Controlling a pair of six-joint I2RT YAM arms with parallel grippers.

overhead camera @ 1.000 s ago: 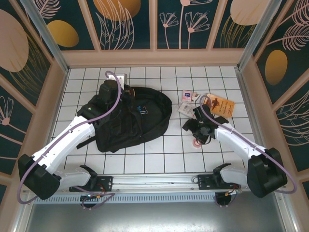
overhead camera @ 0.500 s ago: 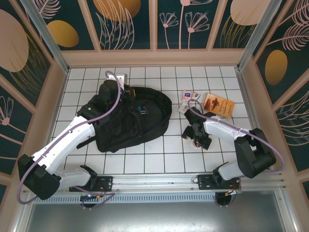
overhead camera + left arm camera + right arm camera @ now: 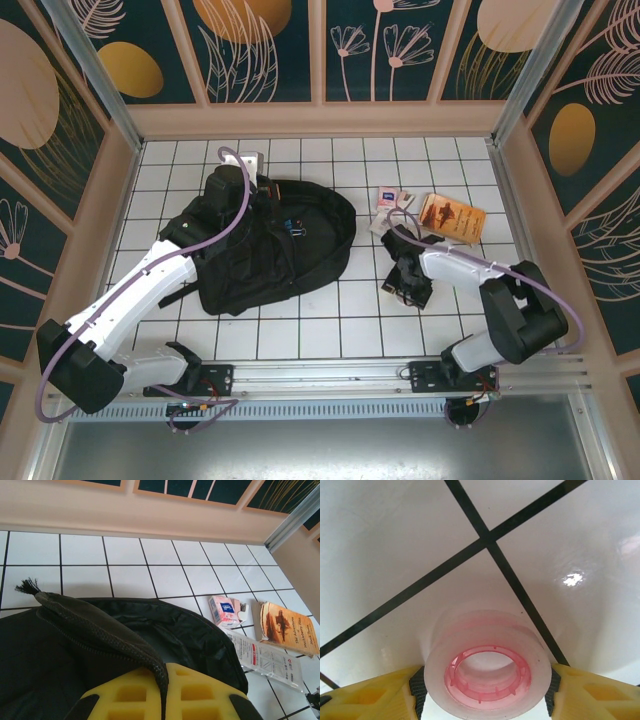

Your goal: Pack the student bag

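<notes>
Backpack (image 3: pixel 300 250) lies flat; long axis runs near-left to far-right.

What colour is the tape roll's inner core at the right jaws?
Pink, on the milky-white tape roll; best seen in the right wrist view.

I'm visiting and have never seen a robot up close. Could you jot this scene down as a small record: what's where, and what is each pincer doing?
Surface: white tiled table
Biggest item: black student bag, left of centre, mouth open
Left pincer: shut on the bag's opening edge
Right pincer: closed on a tape roll with a pink core, lying flat on the table
Loose items right of bag: book, small pink carton, flat white packet
</notes>
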